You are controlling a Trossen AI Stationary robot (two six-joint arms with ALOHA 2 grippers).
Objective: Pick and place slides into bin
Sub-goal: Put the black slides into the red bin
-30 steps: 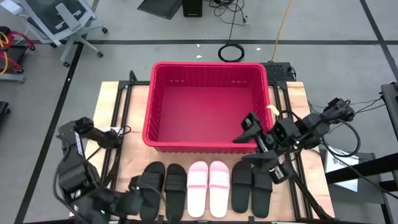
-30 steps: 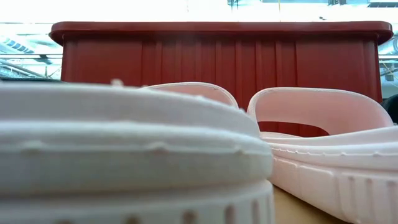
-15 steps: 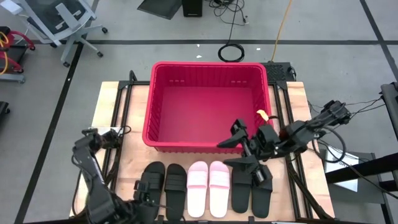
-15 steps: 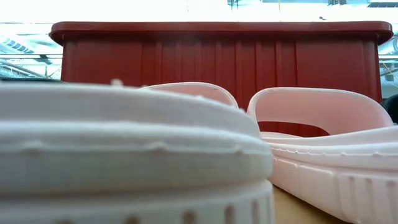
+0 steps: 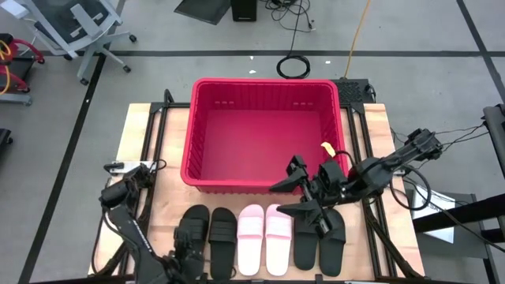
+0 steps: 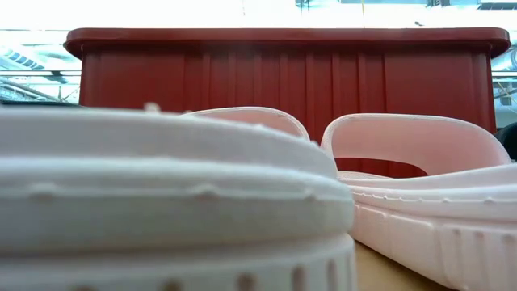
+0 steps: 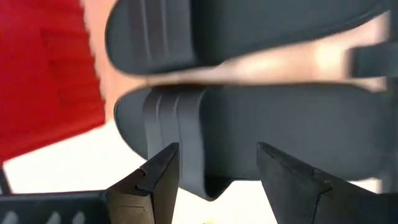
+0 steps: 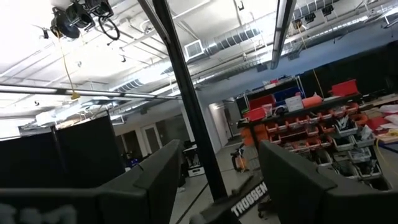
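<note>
Two pale slides (image 6: 404,174) lie before the red bin (image 6: 283,73).

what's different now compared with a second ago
The right gripper swung from beside the bin's right corner toward the middle, above the black slides. The left gripper moved in over the leftmost black slide. Both are open, holding nothing; all six slides stayed put.

Grey floor (image 5: 63,118), office chair (image 5: 75,24), coiled cable (image 5: 293,66)
</note>
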